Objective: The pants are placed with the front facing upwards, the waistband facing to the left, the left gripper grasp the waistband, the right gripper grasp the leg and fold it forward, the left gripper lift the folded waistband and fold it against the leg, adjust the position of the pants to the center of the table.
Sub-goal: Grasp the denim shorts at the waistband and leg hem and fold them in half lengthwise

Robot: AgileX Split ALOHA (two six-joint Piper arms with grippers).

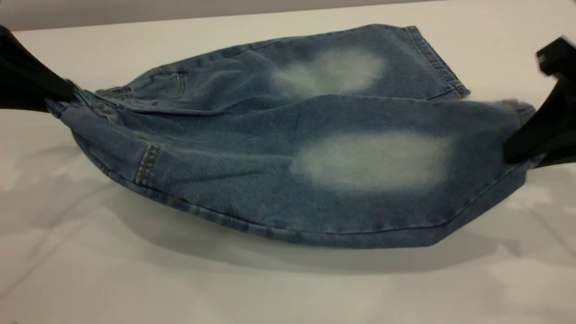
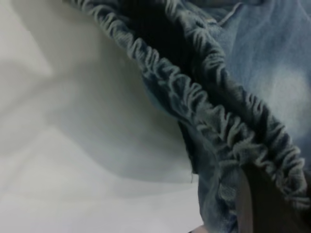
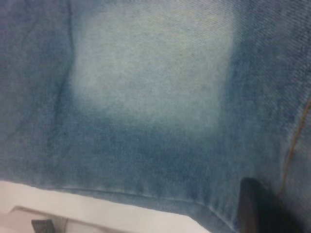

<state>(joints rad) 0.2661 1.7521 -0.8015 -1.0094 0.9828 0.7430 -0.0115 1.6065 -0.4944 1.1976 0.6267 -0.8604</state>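
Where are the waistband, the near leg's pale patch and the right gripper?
waistband (image 2: 194, 97), left wrist view, on its puckered ridges.
near leg's pale patch (image 1: 373, 159), exterior view, patch centre.
right gripper (image 1: 524, 146), exterior view, fingertips at the leg's hem.

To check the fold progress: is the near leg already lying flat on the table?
No: the near leg hangs lifted between the left gripper and right gripper, casting a shadow on the table.

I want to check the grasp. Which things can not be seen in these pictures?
- Left gripper: exterior view, frame edge cuts the arm; denim of the waistband covers its jaws.
- Right gripper: blurred; the leg hides the tips.
- Underside of the pants: hidden by themselves.
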